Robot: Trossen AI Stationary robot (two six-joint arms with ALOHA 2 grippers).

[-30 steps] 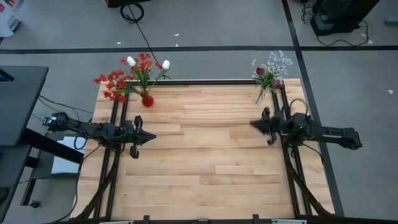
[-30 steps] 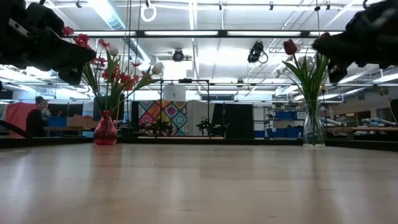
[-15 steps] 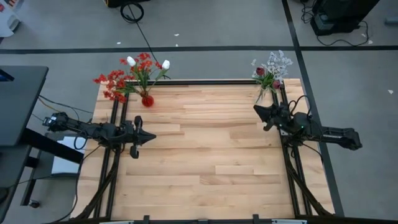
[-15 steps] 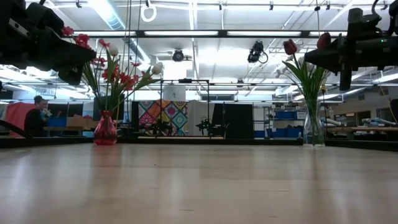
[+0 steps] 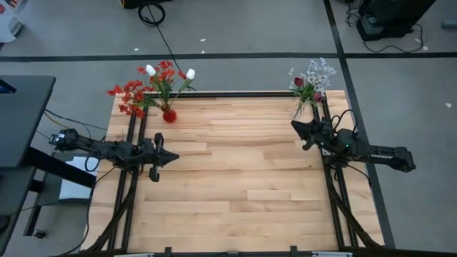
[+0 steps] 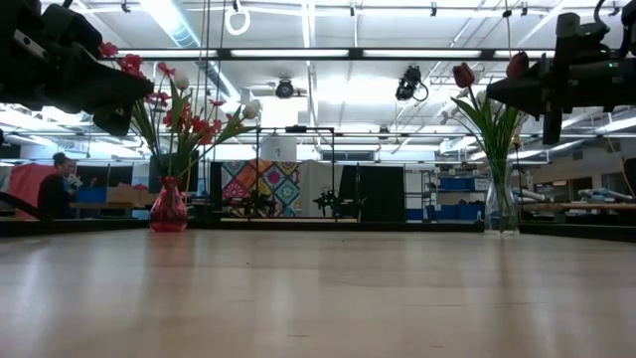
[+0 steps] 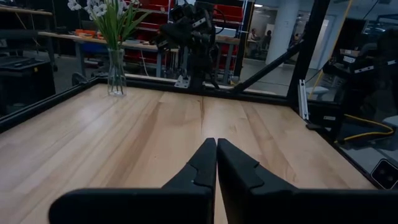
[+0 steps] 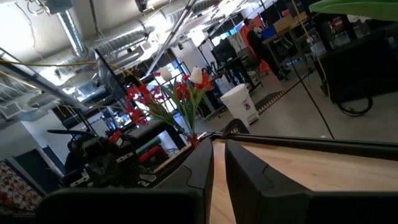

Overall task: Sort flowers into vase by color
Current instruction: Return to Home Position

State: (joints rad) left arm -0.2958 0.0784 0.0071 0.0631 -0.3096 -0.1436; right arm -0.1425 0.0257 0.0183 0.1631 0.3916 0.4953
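The red vase (image 5: 169, 115) stands at the far left corner of the table (image 5: 235, 178), holding red flowers (image 5: 128, 96) and two white tulips (image 5: 151, 70). At the far right corner the clear vase (image 6: 502, 204) (barely visible from above) holds pale sprigs (image 5: 318, 71) and maroon tulips (image 5: 298, 82). The left gripper (image 5: 173, 157) hangs over the table's left side, pressed together on nothing. The right gripper (image 5: 293, 126) hovers just beside the clear vase, seemingly closed too, with only a sliver between its fingers. In the low view both arms are cut off at the upper corners.
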